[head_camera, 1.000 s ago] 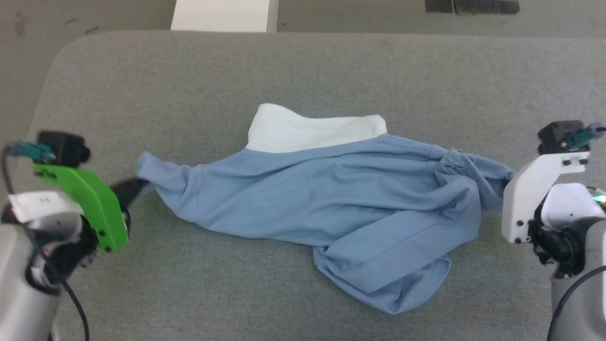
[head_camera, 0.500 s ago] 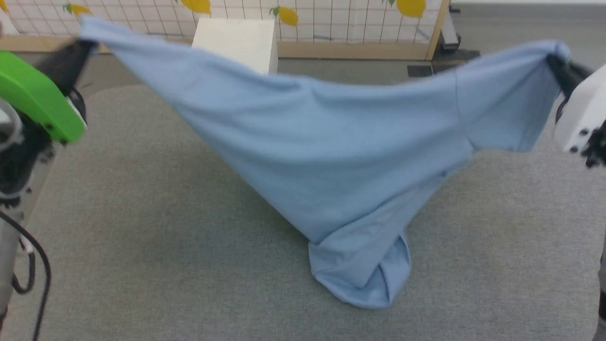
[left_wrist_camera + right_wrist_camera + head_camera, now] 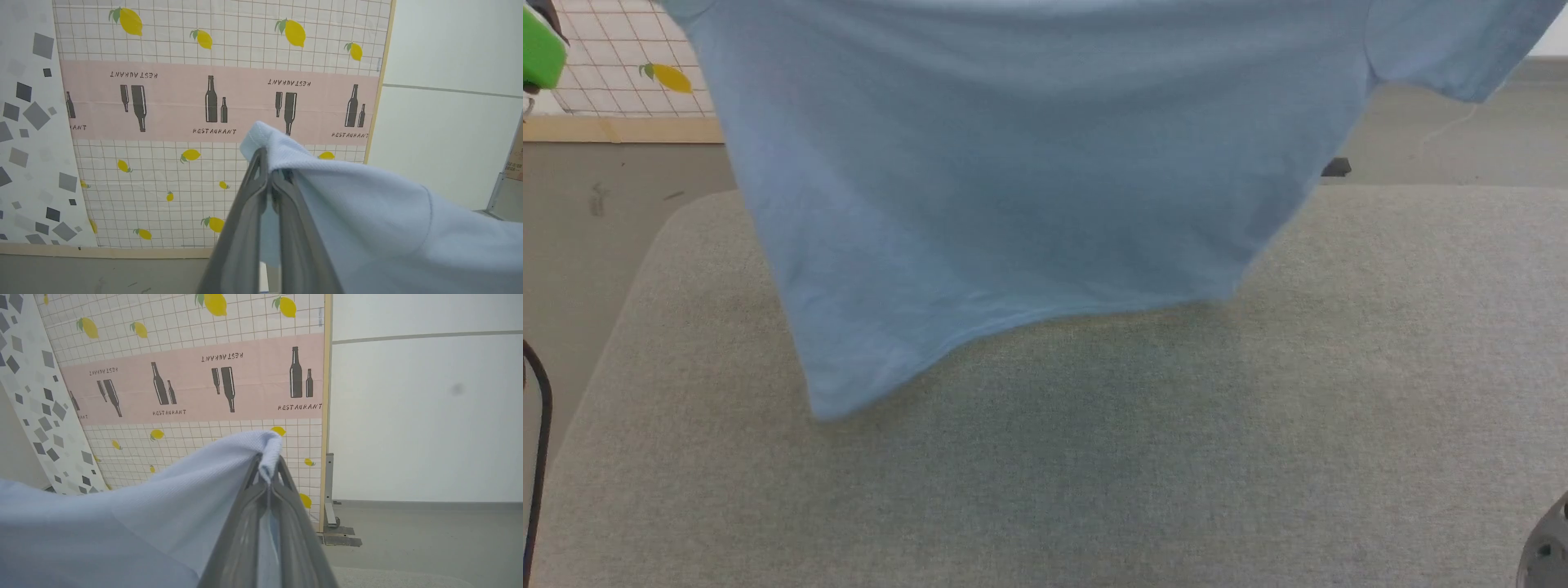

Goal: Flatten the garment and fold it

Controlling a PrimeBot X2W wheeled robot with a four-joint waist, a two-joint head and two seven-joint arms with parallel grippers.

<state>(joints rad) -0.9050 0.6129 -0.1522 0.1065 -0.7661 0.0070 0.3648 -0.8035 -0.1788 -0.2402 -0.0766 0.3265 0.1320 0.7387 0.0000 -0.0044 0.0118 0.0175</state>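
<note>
Okay, head view: garment (image 3: 1013,180) hangs spread wide in the air over the grey surface (image 3: 1298,425), top edge out of frame. Its lower left hem corner is lowest, possibly brushing the surface; too blurry to tell. Green arm cover (image 3: 538,51) at far left. Left wrist view: left jaws pressed together, pinching a folded edge of the garment, patterned screen (image 3: 163,102) behind. Right wrist view: right jaws likewise clamped on a bunched garment edge, white wall (image 3: 425,416) to the right.

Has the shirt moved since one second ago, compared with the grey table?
Yes, upward. The shirt lay crumpled on the table; now it hangs spread above it, pinched by the left gripper and right gripper.
</note>
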